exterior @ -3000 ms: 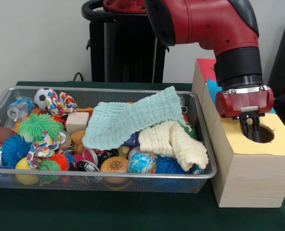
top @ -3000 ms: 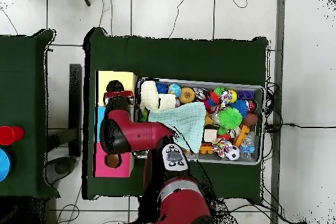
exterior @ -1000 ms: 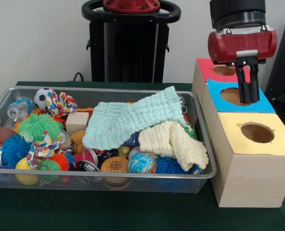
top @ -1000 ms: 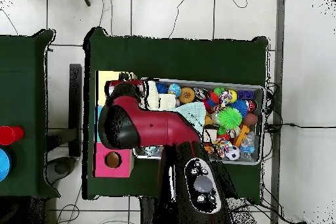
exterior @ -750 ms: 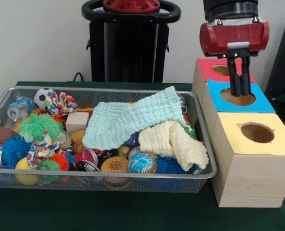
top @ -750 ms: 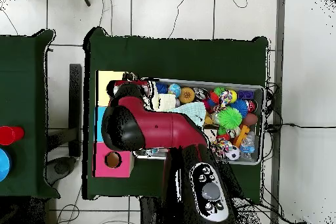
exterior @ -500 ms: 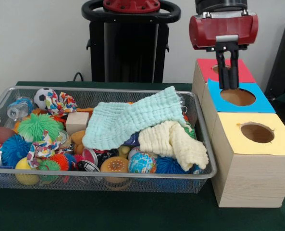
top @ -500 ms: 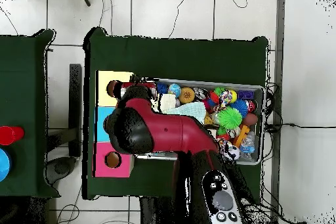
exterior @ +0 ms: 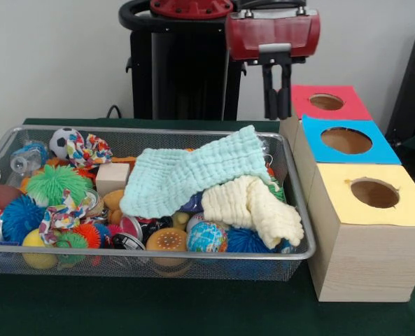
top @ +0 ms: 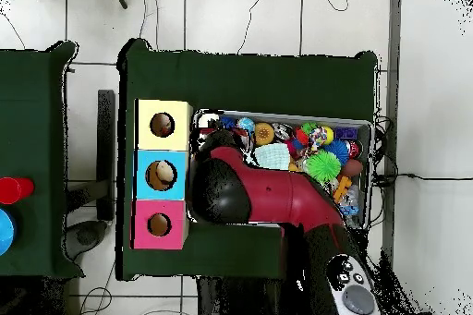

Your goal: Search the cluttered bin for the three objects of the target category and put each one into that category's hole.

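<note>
Front view: my gripper [exterior: 277,105] hangs empty, fingers pressed nearly together, above the cluttered bin [exterior: 299,255]; two polka-dot bundles [exterior: 88,149] lie far off, unburied.

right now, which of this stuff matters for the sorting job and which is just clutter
Job: wire bin; back dotted bundle; front dotted bundle; yellow box; gripper.
Clutter: mint cloth; cream cloth; green spiky ball; soccer ball; wooden block.
</note>
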Robot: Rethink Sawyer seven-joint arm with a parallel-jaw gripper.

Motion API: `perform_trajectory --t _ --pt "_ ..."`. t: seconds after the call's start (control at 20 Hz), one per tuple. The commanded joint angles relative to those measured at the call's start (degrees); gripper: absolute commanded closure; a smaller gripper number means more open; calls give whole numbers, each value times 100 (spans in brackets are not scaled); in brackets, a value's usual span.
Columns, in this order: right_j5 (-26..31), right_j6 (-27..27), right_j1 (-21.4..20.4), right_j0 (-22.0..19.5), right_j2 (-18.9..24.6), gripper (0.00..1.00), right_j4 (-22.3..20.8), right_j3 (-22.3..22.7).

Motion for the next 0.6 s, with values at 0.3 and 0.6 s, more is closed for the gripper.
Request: perform_trajectory --t 0.3,0.6 --pt "1180 -535 -19 -647 755 100 -673 503" --pt "1386 -758 -34 -952 970 100 -969 444"
